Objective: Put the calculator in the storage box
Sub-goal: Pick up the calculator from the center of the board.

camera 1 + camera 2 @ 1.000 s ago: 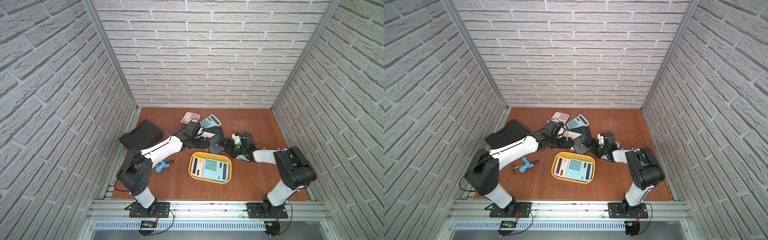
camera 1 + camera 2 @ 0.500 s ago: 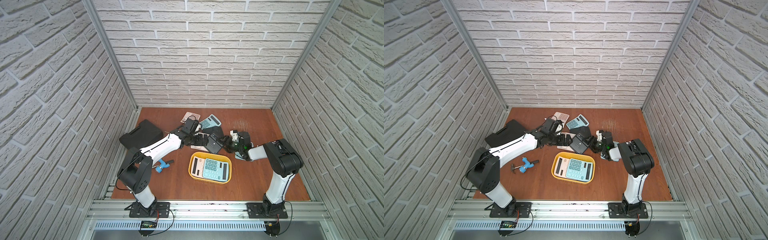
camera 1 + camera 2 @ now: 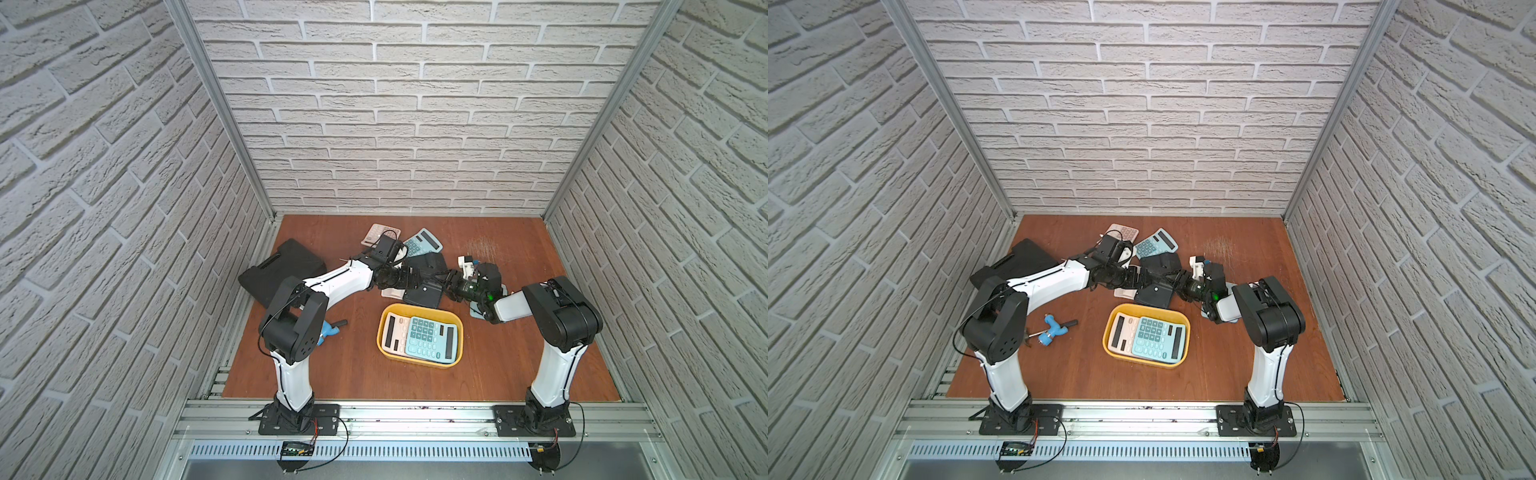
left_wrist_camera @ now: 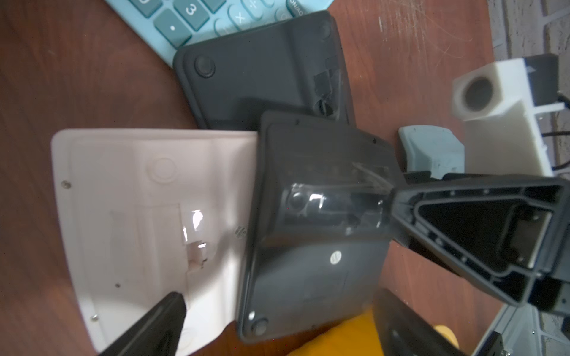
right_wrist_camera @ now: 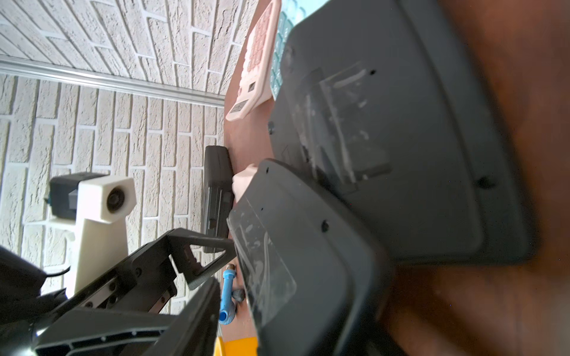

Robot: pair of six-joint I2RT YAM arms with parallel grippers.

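The dark calculator (image 3: pixel 424 293) lies face down just beyond the far side of the yellow storage box (image 3: pixel 380 337), overlapping a white calculator (image 4: pixel 138 215). The right gripper (image 3: pixel 444 284) touches its right edge, but whether it is pinching cannot be told. The left gripper (image 3: pixel 415 279) hovers over it, fingers (image 4: pixel 160 323) spread wide.

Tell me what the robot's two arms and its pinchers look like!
The left arm and right arm both have smooth white shells and chunky black joints. Thin black cables loop around them. The left gripper and right gripper are black plastic, with hollow triangle-shaped fingers. A boxy white camera mount sits on each wrist, and a tiny green light glows on the right one.
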